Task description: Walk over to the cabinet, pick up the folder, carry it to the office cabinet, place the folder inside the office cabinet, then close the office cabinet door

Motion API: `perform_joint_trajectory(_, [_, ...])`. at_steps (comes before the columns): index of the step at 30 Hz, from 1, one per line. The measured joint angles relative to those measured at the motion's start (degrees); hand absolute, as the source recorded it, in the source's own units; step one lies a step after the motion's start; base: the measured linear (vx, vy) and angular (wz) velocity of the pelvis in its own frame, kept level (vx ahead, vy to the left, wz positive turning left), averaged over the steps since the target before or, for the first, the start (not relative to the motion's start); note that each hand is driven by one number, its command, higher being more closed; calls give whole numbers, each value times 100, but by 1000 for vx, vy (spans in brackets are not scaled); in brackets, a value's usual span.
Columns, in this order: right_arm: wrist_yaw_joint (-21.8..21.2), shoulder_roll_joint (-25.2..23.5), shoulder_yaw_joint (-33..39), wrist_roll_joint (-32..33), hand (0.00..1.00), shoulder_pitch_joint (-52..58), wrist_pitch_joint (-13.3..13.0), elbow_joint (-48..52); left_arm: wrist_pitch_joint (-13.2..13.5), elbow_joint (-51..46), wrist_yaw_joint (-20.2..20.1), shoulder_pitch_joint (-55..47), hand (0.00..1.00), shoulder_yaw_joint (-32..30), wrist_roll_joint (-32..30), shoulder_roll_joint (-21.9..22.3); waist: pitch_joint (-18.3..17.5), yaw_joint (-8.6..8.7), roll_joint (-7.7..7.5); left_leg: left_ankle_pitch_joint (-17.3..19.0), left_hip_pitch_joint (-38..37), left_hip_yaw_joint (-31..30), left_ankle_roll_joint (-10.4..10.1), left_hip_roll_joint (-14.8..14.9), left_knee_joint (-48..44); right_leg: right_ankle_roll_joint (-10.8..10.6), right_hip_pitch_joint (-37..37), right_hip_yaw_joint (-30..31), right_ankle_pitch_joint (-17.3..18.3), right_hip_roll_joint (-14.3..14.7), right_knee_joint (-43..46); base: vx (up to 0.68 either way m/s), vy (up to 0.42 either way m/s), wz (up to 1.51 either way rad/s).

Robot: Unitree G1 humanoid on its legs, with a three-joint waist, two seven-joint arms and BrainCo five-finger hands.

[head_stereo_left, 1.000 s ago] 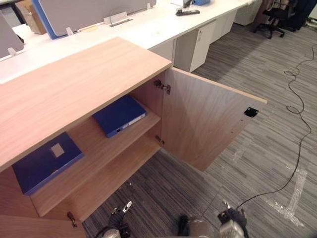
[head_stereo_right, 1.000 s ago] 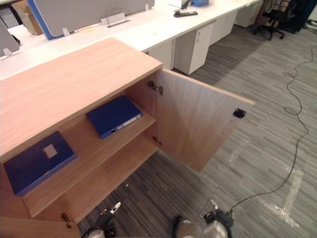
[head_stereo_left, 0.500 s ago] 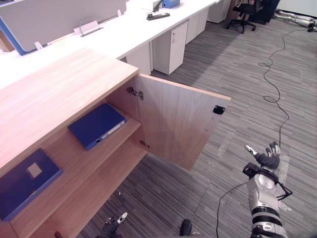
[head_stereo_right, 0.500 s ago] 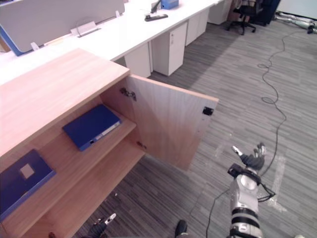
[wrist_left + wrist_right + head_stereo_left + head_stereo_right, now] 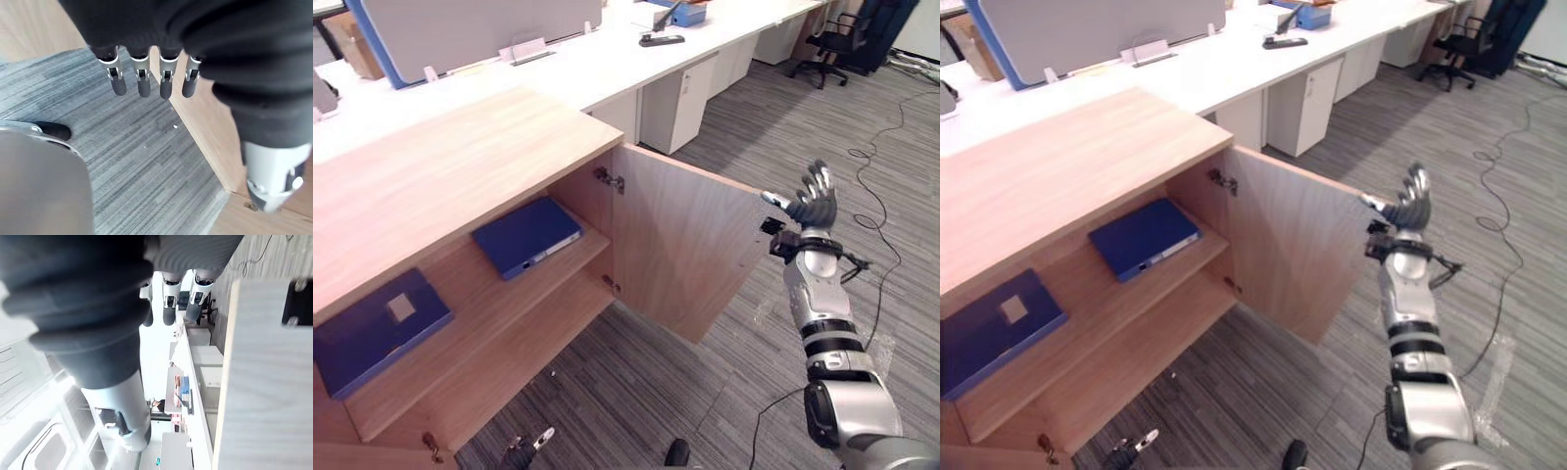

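My right hand (image 5: 813, 204) stands upright just past the outer edge of the office cabinet (image 5: 460, 157), beside the free end of its door (image 5: 685, 240); its fingers (image 5: 169, 313) are straight and spread wide, holding nothing; my thumb points toward the top corner of the door, close by the black catch (image 5: 771, 226) fixed there, though I cannot tell whether I touch the wood. The door is swung wide open from its hinges at the cabinet's right side.

The blue folder (image 5: 527, 237) lies flat inside the cabinet on the upper shelf (image 5: 470, 294), at the hinge end, its spine toward the opening; a second blue folder (image 5: 377, 328) with a pale label lies flat on the same shelf, well apart toward the cabinet's other end.

My left hand (image 5: 142, 85) hangs low in front of the cabinet, over the grey carpet (image 5: 146, 161) beside the cabinet's lower wooden edge; its fingers are straight and relaxed, with nothing in them.

Behind the cabinet runs a long white counter (image 5: 587, 69) with a grey screen (image 5: 480, 24) standing on it; white drawer units (image 5: 675, 98) sit under the counter beyond the cabinet's door side; a black chair (image 5: 827, 44) stands farther off past them.
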State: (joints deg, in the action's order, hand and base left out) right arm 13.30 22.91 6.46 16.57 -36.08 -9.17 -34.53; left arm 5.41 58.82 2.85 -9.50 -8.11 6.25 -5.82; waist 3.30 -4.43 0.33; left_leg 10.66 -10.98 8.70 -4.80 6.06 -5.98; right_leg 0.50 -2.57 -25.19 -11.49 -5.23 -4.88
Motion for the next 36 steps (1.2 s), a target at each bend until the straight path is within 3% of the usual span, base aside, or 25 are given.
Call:
perform_joint_trajectory(8, [-463,4,-1194,60,0,-228,-1,-148,-16,11,45,-270,0,-111,-138,-16,87,-113,-65,97,80,-80,-5,-65,-15,-41,-58,-19,-55,-74,-19,-24,97,4])
perform_joint_trajectory(13, [-1371,126,-2990,269,0,-222,8,-64,-16,3,29,-266,0,-142,-187,-25,145,-112,-73,95,96,-168,-5,-80,-40,-42,-57,-20,-55,-89,-2,11,80,2])
perform_joint_trajectory(14, [-1719,290,-3610,248,0,-132,13,106,-16,4,-1,-264,0,-156,-207,-36,177,-122,-87,93,102,-181,-5,-87,-42,-43,-53,-20,-55,-97,-1,12,88,4])
perform_joint_trajectory(17, [-2102,428,-3970,20,0,101,48,153,-12,13,-14,-261,0,-193,-294,-64,264,-137,-139,91,110,-190,-3,-106,-43,-43,-50,-19,-55,-118,0,8,103,4])
perform_joint_trajectory(25, [-2109,593,-3879,-820,0,238,190,-684,8,28,-42,-261,0,-108,-320,-119,290,-143,-172,87,194,-188,2,-190,-236,-52,-46,14,-62,-208,0,4,89,0])
perform_joint_trajectory(30, [-1750,651,-2387,-721,0,703,268,-863,13,35,-39,-272,0,-118,-253,-131,298,-114,-169,87,189,-172,5,-197,-239,-59,-46,24,-68,-211,0,4,95,-1])
perform_joint_trajectory(33, [-1662,971,-1887,-621,0,1040,298,-844,14,33,-41,-284,0,-133,-220,-133,346,-43,-165,87,183,-153,5,-203,-239,-66,-48,42,-74,-218,0,-4,91,-2])
perform_joint_trajectory(36, [-1669,1416,-1465,-521,0,1480,311,-836,17,33,-80,-339,0,-139,-133,-122,455,133,-130,87,180,-114,5,-197,-237,-67,-63,74,-77,-209,0,-15,94,-5])
